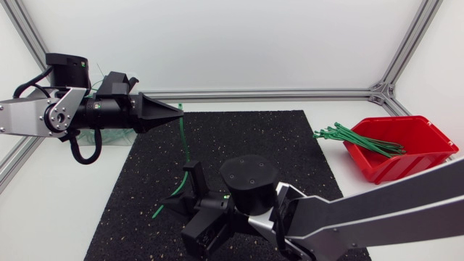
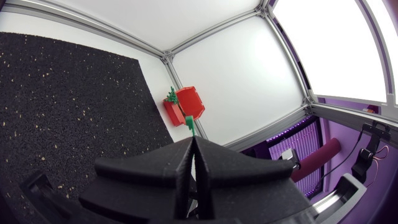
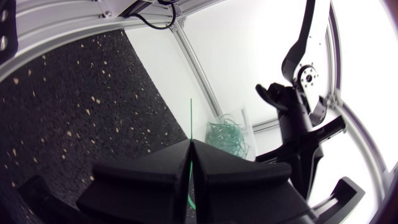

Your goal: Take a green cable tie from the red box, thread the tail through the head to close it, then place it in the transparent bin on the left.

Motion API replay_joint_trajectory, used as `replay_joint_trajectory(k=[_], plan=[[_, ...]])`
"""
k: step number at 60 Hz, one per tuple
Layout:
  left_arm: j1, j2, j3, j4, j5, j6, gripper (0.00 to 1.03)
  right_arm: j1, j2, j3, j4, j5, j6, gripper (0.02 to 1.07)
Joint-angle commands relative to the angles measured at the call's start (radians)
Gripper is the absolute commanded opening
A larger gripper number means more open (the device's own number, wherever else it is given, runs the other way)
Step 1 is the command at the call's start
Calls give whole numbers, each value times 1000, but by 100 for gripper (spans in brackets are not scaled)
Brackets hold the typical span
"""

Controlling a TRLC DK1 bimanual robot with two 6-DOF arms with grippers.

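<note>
- Head view showed the thin green cable tie (image 1: 183,148) as a curved strip hanging over the 9 o'clock side of the black speckled mat (image 1: 275,138).
- The left gripper (image 1: 177,110), with matte wedge fingers pressed together, pinched the tie's upper end.
- The right gripper (image 3: 191,148) was clamped on the same tie, lower down.
- The glossy red box (image 1: 406,152) sat at 3 o'clock, with a bundle of ties (image 1: 355,138) over its rim.
- The transparent bin (image 3: 227,137) held tangled ties ahead of the right gripper.
</note>
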Motion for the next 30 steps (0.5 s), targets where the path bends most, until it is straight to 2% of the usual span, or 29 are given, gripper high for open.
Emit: replay_joint_trajectory(k=[1,12,13,15,25,30], plan=[[-18,-47,-43,-3,0,27,3,17,-29,27,-57,14,171,8],[-26,-111,-95,-2,-7,50,3,29,-87,63,-225,3,410,8],[-26,-125,-103,-2,-9,53,3,29,-97,79,-284,-14,453,7],[-31,-142,-114,0,-9,55,3,29,-107,88,-325,-24,489,7],[-67,-222,-175,8,-27,88,3,29,-172,117,-488,-81,624,8],[-97,-276,-212,15,-41,113,3,29,-206,146,-593,-141,702,8]])
